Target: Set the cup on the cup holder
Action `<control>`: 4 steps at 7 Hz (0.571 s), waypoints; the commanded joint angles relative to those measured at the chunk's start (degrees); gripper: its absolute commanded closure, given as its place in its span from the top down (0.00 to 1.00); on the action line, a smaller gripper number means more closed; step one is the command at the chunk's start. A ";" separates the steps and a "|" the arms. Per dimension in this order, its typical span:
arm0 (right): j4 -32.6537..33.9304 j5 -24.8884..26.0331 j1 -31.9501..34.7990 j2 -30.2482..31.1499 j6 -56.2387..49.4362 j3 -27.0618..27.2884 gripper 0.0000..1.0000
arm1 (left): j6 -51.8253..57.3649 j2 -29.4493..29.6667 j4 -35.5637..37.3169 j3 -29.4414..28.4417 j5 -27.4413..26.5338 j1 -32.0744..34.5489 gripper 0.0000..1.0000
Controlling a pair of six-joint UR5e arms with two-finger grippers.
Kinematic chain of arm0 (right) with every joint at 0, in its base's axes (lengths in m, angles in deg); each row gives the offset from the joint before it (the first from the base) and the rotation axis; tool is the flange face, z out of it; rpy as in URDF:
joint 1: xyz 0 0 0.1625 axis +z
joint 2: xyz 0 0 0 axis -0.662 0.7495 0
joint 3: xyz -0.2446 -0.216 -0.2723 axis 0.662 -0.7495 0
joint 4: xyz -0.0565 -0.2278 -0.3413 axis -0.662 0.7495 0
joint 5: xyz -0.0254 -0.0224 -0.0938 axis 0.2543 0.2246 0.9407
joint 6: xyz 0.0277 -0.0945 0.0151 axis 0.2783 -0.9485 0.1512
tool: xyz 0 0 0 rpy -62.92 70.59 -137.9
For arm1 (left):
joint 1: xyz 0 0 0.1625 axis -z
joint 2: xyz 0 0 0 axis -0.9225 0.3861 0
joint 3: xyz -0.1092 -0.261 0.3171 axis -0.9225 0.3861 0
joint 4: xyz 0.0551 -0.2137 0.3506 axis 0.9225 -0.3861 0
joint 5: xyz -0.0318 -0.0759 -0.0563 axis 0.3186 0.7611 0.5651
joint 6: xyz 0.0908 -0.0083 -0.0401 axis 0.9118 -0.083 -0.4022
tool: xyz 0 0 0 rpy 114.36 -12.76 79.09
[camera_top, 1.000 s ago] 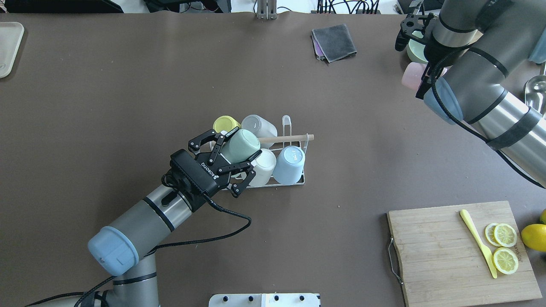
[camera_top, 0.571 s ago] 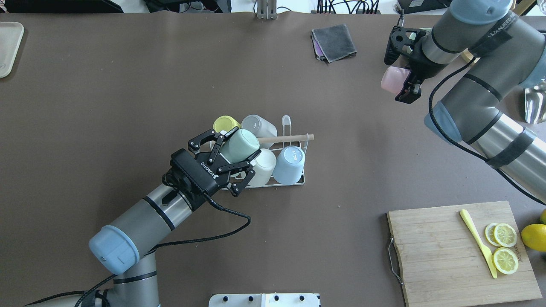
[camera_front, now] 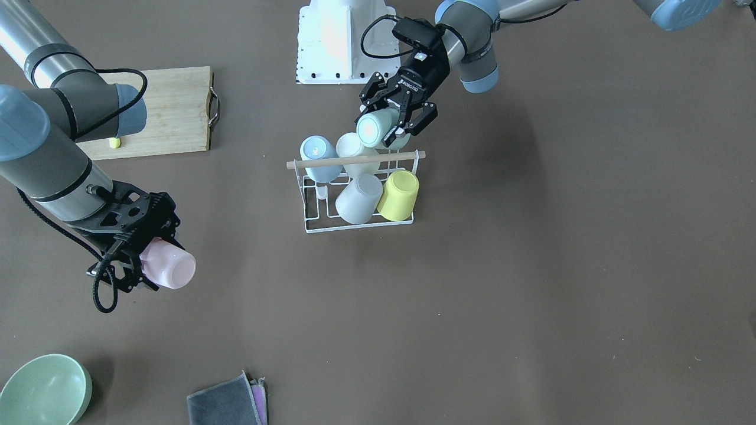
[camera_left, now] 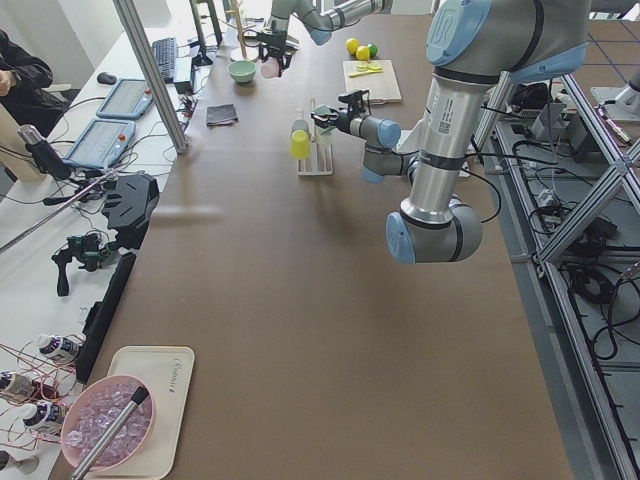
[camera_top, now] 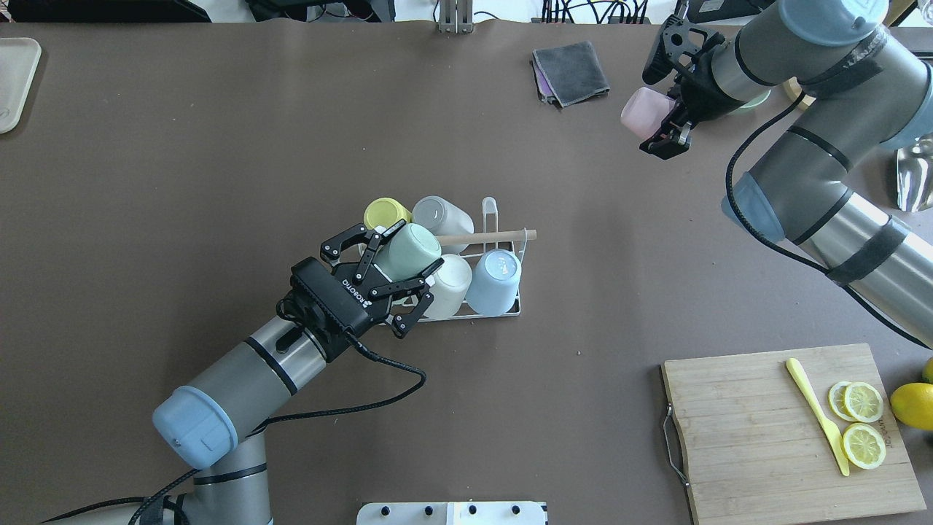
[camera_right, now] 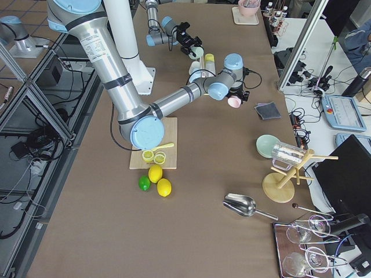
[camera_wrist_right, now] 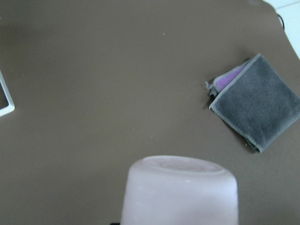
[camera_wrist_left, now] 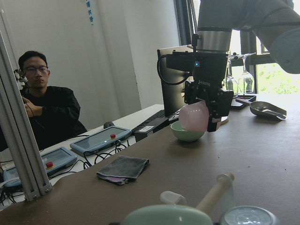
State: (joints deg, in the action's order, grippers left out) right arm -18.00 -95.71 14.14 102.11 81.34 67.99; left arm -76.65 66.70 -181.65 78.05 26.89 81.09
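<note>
Your left end effector [camera_top: 414, 251] clamps the mint cup [camera_top: 401, 244], inverted just over the cup holder [camera_top: 510, 235] for seating — the right end effector [camera_top: 650, 109] grips a pink cup [camera_top: 635, 115], well clear, likely next.

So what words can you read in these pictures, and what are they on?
"ROBOTIQ": black body of the left gripper, shut on the green cup.
"ROBOTIQ": tiny, on the right gripper, shut on the pink cup.
Too blurred to read: blue signs on the wall, script on the white tray.
</note>
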 commanded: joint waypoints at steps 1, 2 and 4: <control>-15.07 -0.07 0.04 0.30 14.46 0.03 0.00 | -0.01 -0.26 -0.66 0.02 0.00 0.00 0.00; -20.97 1.93 0.04 0.04 19.38 0.47 0.00 | -0.01 -0.26 -0.66 -0.16 0.00 -0.09 0.00; -33.69 4.49 -2.15 0.74 23.98 0.30 0.00 | -0.01 -0.44 -0.66 -0.25 -0.09 -0.27 0.00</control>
State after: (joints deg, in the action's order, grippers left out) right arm -43.47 -92.59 13.00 102.37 102.47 68.58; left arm -76.66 66.35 -182.30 77.88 26.84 80.95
